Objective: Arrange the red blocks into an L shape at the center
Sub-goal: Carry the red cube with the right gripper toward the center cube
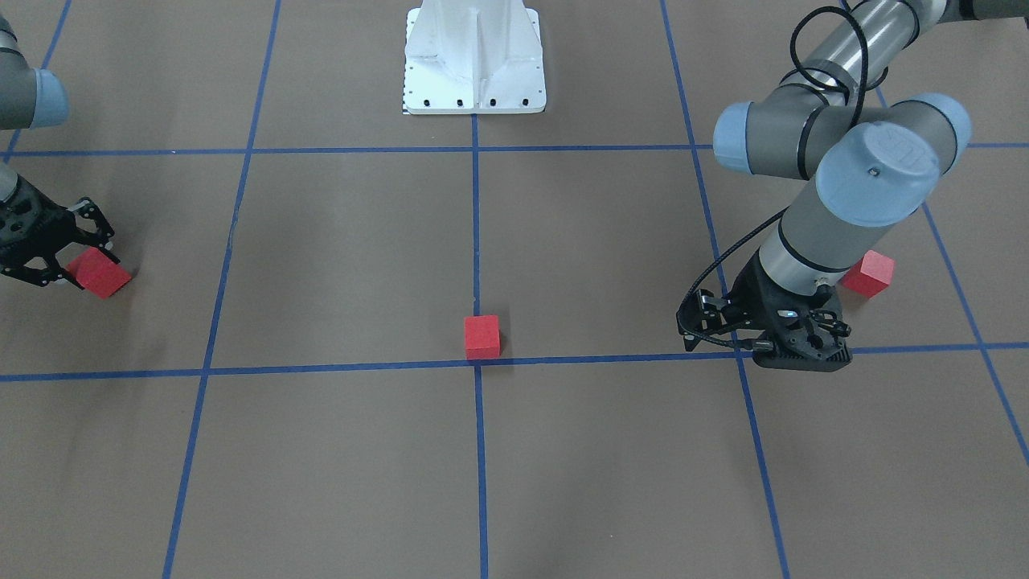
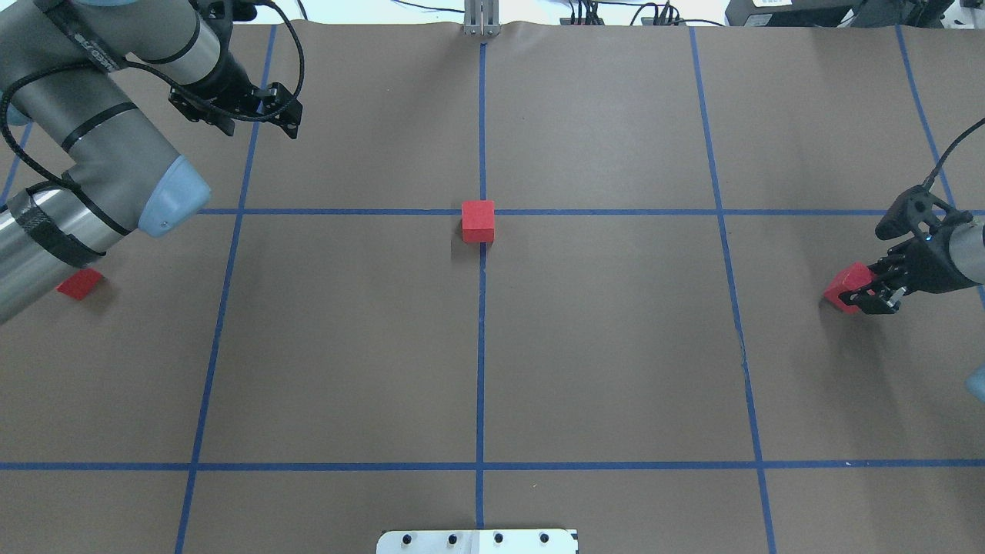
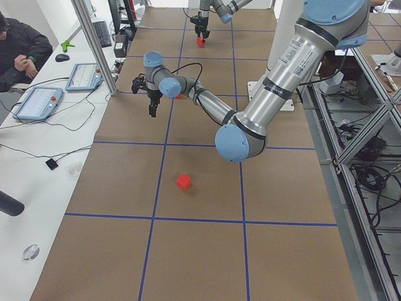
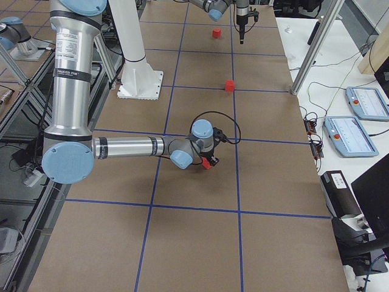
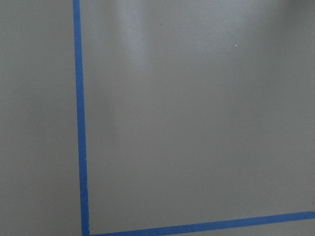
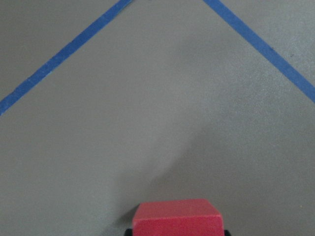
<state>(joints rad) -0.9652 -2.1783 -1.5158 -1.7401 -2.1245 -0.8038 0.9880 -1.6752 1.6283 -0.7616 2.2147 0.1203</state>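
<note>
Overhead exterior coverage shows the brown gridded surface [image 2: 616,346], the large grey left arm [image 2: 100,154] reaching over its left side. The left gripper [image 1: 784,338] is seen from above; whether its jaws are parted cannot be told. The right gripper [image 1: 90,269] is clamped on a small matte red cube [image 1: 103,275], well out to the right. A second red cube [image 2: 478,221] lies just beside the centre crossing of blue tape [image 2: 482,211]. The held cube is judged best carried in low and set flush against it, faces squared. A third red cube [image 2: 78,282] is half hidden by the left arm.
</note>
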